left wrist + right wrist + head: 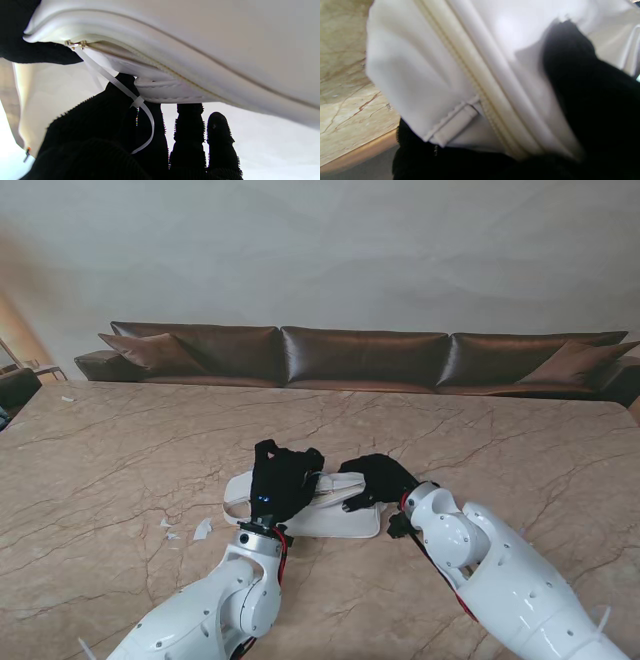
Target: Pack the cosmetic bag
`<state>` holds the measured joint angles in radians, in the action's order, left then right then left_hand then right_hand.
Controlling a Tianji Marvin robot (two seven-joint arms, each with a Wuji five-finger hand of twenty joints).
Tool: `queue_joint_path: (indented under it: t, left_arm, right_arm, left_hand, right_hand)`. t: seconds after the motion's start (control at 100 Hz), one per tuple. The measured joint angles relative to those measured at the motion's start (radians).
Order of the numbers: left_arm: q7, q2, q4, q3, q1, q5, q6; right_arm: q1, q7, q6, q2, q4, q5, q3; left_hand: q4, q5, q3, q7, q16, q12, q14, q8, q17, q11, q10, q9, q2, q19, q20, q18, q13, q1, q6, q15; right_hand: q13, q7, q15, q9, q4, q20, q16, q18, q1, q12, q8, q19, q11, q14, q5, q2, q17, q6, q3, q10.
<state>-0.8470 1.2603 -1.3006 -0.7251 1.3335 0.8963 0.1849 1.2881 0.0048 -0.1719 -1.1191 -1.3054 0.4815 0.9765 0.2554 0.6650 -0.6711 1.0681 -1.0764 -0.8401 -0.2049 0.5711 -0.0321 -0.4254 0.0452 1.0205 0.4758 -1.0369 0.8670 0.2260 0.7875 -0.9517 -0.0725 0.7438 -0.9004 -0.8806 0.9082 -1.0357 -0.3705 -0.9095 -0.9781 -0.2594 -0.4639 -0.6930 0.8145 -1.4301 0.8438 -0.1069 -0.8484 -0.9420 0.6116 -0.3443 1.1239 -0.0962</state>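
Observation:
The white cosmetics bag [335,520] is held up over the marble table [120,470], between my two black-gloved hands. My left hand [283,480] rests over the bag's left part. In the left wrist view the bag's zipper [175,72] runs along the bag [225,37], and a white cable-tie loop [140,105] hangs from the zipper pull [75,44] across my thumb and forefinger, which close on it. The other fingers [190,130] stretch out. My right hand [375,478] grips the bag's right end [420,75], glove under and over it, beside a sewn tab [455,120].
A few small white scraps [202,528] lie on the table to the left of the bag. A brown leather sofa [360,358] runs along the table's far edge. The table's edge [357,150] shows in the right wrist view.

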Motion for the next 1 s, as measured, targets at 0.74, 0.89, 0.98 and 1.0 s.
queue_joint_path:
  t: [0.74,0.89,0.98,1.0]
  left_arm:
    - [0.176,-0.111,-0.151,-0.075,0.051,0.252,0.018]
    - [0.16,-0.124,-0.146,-0.077,0.048,0.281,0.028]
    - [0.138,-0.124,-0.141,-0.092,0.051,0.276,0.028]
    - [0.137,-0.124,-0.142,-0.099,0.054,0.276,0.028]
  right_arm:
    - [-0.01,-0.081,-0.021,-0.012,0.021,0.074,-0.028]
    - [-0.017,-0.096,-0.028,-0.014,0.033,0.08,-0.036]
    - [-0.019,-0.105,-0.029,-0.017,0.038,0.087,-0.037]
    - [-0.019,-0.108,-0.029,-0.018,0.038,0.089,-0.037]
  left_hand:
    - [-0.314,0.01,-0.224,-0.011,0.237,0.169,0.018,0.287,0.108,-0.175,0.015,-0.32,0.063,0.316,-0.01,-0.01,-0.412,0.182,-0.012,-0.217]
    - [-0.314,0.01,-0.224,-0.01,0.222,0.024,0.018,0.287,0.108,-0.195,0.025,-0.241,0.064,0.302,-0.008,-0.011,-0.341,0.182,-0.011,-0.179]
    - [-0.315,0.01,-0.224,-0.01,0.222,0.01,0.018,0.287,0.108,-0.195,0.025,-0.232,0.066,0.301,-0.008,-0.011,-0.34,0.182,-0.011,-0.178]
    - [-0.315,0.01,-0.224,-0.01,0.222,-0.001,0.018,0.287,0.108,-0.195,0.025,-0.232,0.066,0.301,-0.009,-0.011,-0.34,0.182,-0.011,-0.177]
  right_hand:
    - [-0.032,0.001,0.025,-0.023,-0.005,0.002,-0.002,-0.002,0.006,-0.045,0.109,-0.012,0.011,0.0,-0.022,-0.018,0.029,-0.001,0.0,-0.001]
    - [-0.047,0.001,0.025,-0.027,-0.005,0.002,-0.007,-0.004,0.007,-0.056,0.122,-0.012,0.027,0.0,-0.028,-0.018,0.046,-0.002,0.0,-0.001]
    - [-0.051,0.001,0.036,-0.036,-0.005,0.002,-0.008,-0.011,0.015,-0.066,0.129,-0.013,0.027,0.0,-0.036,-0.018,0.057,-0.003,0.0,-0.001]
    - [-0.051,0.001,0.038,-0.036,-0.006,0.002,-0.008,-0.011,0.015,-0.066,0.129,-0.013,0.027,0.0,-0.037,-0.018,0.058,-0.003,0.0,-0.001]
